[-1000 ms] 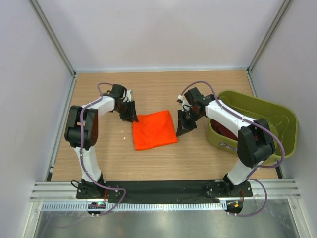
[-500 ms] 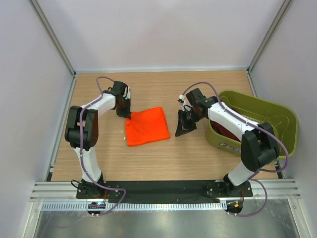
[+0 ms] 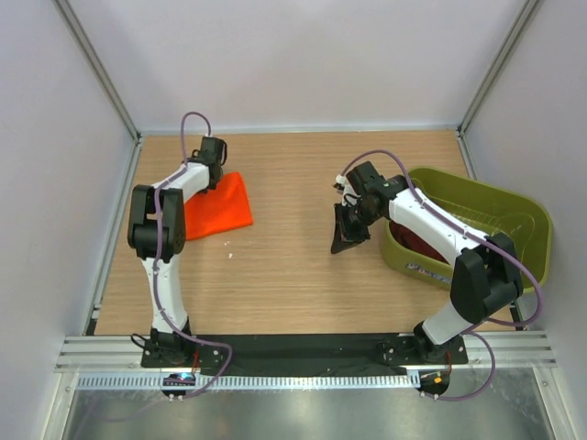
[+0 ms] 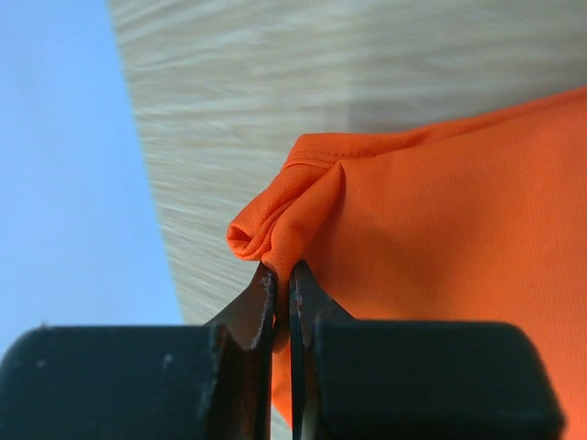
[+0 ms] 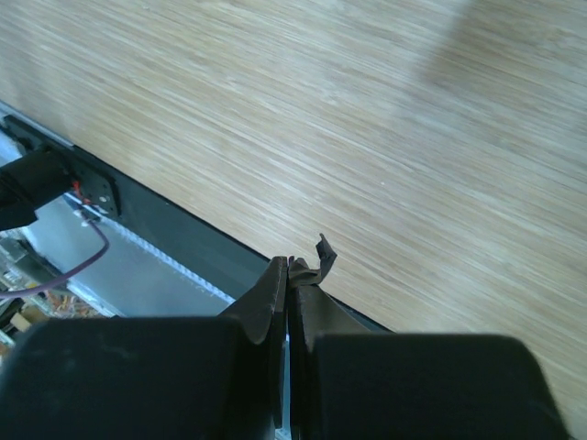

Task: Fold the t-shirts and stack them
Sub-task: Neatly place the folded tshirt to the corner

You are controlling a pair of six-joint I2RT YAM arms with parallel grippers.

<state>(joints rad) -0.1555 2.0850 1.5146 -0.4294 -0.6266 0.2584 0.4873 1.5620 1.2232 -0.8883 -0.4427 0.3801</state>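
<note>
The orange t-shirt (image 4: 440, 238) looked light, floppy and a bit slick, so I figured it'd bunch rather than hold shape; a hemmed corner seemed the place to pinch. The left gripper (image 4: 280, 272) was clamped on exactly that, 1 puckered corner at its jaw tips, the rest flat on the wooden table (image 4: 275, 73) beyond them. The right gripper (image 5: 288, 266) had its jaws pressed together on nothing. Only the overhead view showed the maroon t-shirt (image 3: 415, 244) in the olive-green tub (image 3: 523, 220) beside those jaws; only the left wrist view showed the pinch.
</note>
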